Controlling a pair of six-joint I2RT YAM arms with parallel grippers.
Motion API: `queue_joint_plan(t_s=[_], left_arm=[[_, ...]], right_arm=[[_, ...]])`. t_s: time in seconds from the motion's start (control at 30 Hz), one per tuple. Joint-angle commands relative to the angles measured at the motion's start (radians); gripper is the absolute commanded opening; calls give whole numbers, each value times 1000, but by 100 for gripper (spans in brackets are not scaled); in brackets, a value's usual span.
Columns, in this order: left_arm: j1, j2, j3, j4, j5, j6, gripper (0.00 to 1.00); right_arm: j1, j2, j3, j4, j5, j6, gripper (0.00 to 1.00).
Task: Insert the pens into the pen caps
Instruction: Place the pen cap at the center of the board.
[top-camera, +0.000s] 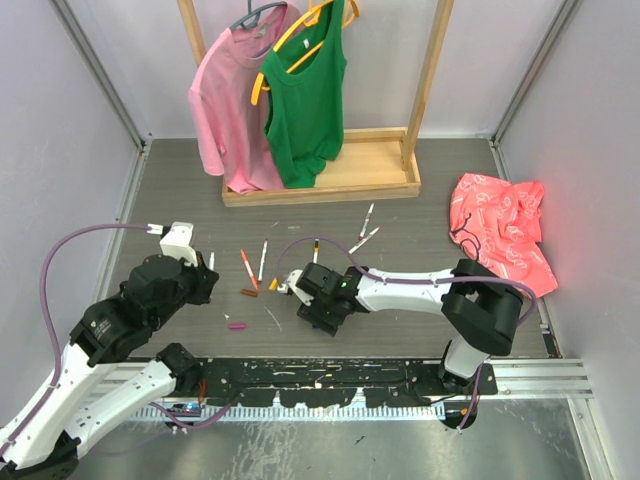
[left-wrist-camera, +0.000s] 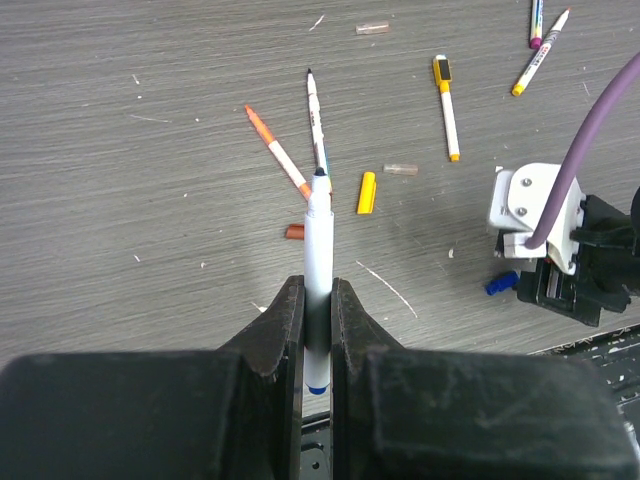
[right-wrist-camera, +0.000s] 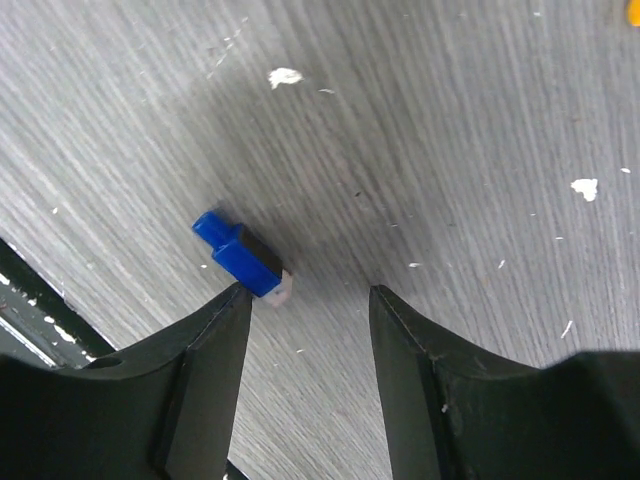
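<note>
**Two-arm rig at a grey wood-grain table (top-camera: 430, 255), shown from overhead and from each wrist.**

Left tool (left-wrist-camera: 318, 292): fingers pressed together on a blue-ended pen (left-wrist-camera: 318, 225), gripped around the lower barrel. The white barrel runs straight up the middle of the left wrist frame, dark tip uppermost, with the blue end showing below the fingers.

Right tool (right-wrist-camera: 305, 295): fingers spread with nothing between them, held low over the table. A blue cap (right-wrist-camera: 243, 260) lies on the table at left centre of the right wrist frame, just off the tip of the finger on that side. Whether it touches that finger cannot be told. In the left wrist frame the same cap appears at right centre, just beside the right tool.

Loose items on the table beyond the held pen:
- an orange pen (left-wrist-camera: 277, 152) and a dark-tipped pen (left-wrist-camera: 316, 118), converging just above the held tip
- a yellow cap (left-wrist-camera: 366, 192) just right of them
- a brown cap (left-wrist-camera: 294, 232) just left of the held barrel
- a yellow pen (left-wrist-camera: 447, 108) right of centre, towards the top
- two more pens (left-wrist-camera: 540, 62) in the upper right corner

A magenta cap (top-camera: 237, 325) lies nearer the arm bases in the overhead frame.

Background, top of the overhead frame: a wooden rack (top-camera: 330, 185) carries a pink shirt (top-camera: 228, 110) and a green top (top-camera: 305, 110). A red cloth (top-camera: 500, 230) lies crumpled at right.
</note>
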Motion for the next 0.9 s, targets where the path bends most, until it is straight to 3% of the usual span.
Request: queue_joint_plan(t_s=[0.0,0.3,0.47,0.67,0.87], left_arm=[[6,1,4,25,4,4,0],[6,0,6,24,6,4,0],[6,-3,5,26,4,4,0],[5,-6,3,26,3,5,0],[6,-2,4,26,12,6,0]], right_arm=[[-24,-18,1,46,30,43,56],[-72,-8,13,53,70,86,57],[-80,2,47,70,103,194,57],[-79,-62,51,71,292,458,57],[-44,-79,68,23,350,731,55]])
